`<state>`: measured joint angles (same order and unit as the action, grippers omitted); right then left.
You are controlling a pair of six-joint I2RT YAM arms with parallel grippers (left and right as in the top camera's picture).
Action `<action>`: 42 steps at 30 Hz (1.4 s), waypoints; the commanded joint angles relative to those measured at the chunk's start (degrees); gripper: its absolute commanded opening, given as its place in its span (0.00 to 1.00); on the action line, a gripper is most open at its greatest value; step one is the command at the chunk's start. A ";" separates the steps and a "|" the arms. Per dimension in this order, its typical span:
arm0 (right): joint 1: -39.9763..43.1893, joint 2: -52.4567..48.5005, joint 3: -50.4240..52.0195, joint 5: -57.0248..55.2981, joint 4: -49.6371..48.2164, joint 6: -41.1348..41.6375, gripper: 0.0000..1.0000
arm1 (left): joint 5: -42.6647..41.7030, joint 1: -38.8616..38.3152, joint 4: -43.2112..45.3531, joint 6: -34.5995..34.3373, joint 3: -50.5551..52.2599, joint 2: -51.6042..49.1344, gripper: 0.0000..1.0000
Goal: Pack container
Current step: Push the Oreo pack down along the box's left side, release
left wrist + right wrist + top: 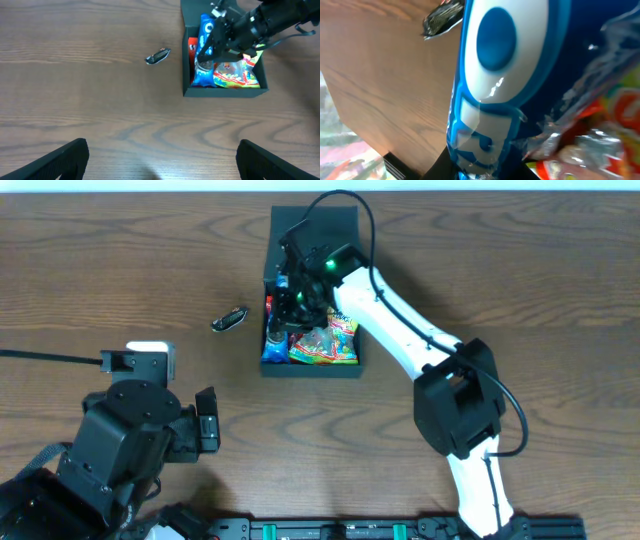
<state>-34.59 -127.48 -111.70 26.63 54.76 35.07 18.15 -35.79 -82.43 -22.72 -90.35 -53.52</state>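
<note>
Heads up on where this could go sideways. Your right gripper (298, 295) is just above the container (312, 372), which sits near the middle of the table with its flap lid (312, 225) folded open at the far side. From the left wrist view, the jaws look clamped on the blue packet (204, 75), which is lying lengthwise along the left wall.

The main risk: let go now and that packet could end up propped up or roll over onto the colourful candy bag (235, 75) next to it. Either way it sticks up above the rim and the lid won't shut properly later.

Second thing: the wrapper is slick and shiny, so if you push it down without easing the grip, it may buckle or slide out sideways. You could also crush whatever's inside.

Also watch the box itself. It's light-looking and nothing is holding it, so a sideways shove from the arm could skate it across the wood. Your left gripper (205, 420) is spread wide and well away, holding nothing, so it's no help there.

And don't forget the little dark wrapper (229, 320) lying out on the table just left of the box. That one's not packed yet, I'd guess.
</note>
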 commanded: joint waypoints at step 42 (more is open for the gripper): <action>0.13 -5.16 -1.36 3.37 0.50 -4.35 0.44 | -1.25 0.20 -0.26 -0.63 -0.50 -0.04 0.95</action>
<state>-34.72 -131.57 -112.14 30.13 54.87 32.08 16.88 -35.79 -82.48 -22.72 -90.35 -53.52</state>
